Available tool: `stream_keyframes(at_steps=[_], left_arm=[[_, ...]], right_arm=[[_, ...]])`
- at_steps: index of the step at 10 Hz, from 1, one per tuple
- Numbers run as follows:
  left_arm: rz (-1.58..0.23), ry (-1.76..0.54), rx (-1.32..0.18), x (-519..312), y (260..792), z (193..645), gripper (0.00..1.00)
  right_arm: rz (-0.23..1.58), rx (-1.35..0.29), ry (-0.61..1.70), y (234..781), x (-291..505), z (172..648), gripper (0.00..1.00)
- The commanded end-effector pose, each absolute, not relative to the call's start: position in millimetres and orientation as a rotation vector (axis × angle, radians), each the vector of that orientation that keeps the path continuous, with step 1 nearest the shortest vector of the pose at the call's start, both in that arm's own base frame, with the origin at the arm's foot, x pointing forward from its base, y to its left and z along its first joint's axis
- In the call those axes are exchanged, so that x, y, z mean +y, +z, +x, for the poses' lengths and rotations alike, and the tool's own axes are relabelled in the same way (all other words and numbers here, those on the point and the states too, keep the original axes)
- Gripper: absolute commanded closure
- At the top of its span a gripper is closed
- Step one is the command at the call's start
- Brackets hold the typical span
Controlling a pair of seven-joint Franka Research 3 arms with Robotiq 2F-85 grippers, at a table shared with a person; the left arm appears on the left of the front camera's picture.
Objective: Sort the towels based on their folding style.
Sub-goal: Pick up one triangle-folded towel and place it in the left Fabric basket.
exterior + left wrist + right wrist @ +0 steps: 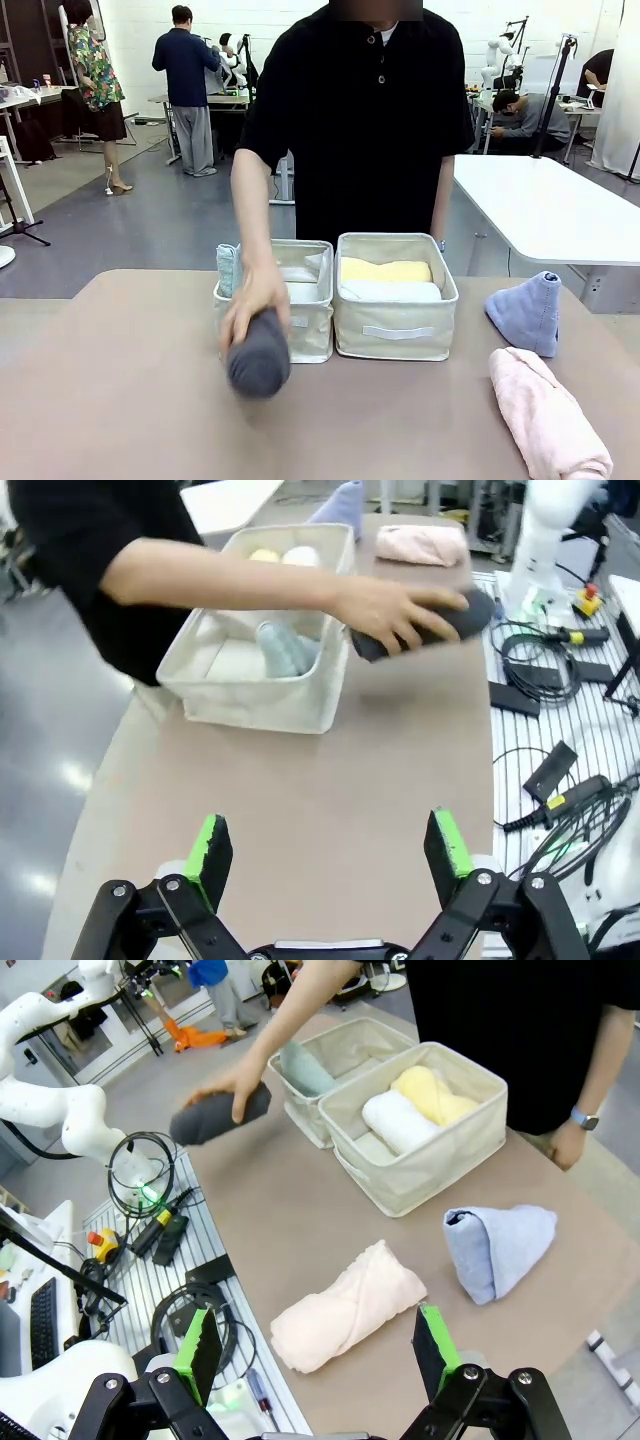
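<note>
The left jaws and the right jaws gape wide, empty. A person's hand (250, 300) holds the rolled dark grey terry towel (258, 366) on the near side of the left cream fabric bin (311, 336).

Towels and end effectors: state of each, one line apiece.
Dark grey towel: rolled, in person's hand
Pink towel: rolled, on table
Light blue towel: cone, on table
Yellow towel: rolled, right bin
White towel: rolled, right bin
Mint towel: left bin
Left end effector: open
Right end effector: open

Robotics lab: cable tangles (535, 650) on metal bench (612, 718), white worktables (545, 205), grey floor (150, 215).
</note>
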State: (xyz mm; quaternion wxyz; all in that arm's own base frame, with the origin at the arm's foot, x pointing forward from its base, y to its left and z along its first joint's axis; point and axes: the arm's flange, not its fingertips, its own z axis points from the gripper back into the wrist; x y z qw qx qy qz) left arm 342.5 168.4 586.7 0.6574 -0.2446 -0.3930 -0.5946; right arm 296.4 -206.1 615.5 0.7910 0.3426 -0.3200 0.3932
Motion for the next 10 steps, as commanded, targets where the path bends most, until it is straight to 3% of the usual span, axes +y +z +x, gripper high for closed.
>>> stream_keyframes(at_steps=[1,3,7,10], left_arm=[[-0.543,-1.429,-0.944,167,590,354,0.00],[-0.568,-1.334,-1.025,156,588,363,0.00],[-0.616,-1.210,-1.001,142,591,368,0.00],[-0.600,-1.283,-1.012,147,590,372,0.00]], right_arm=[[0.759,-0.719,0.855,617,-206,298,0.00],[0.759,-0.719,0.855,617,-206,298,0.00],[0.759,-0.719,0.855,617,-206,298,0.00],[0.759,-0.719,0.855,617,-206,298,0.00]])
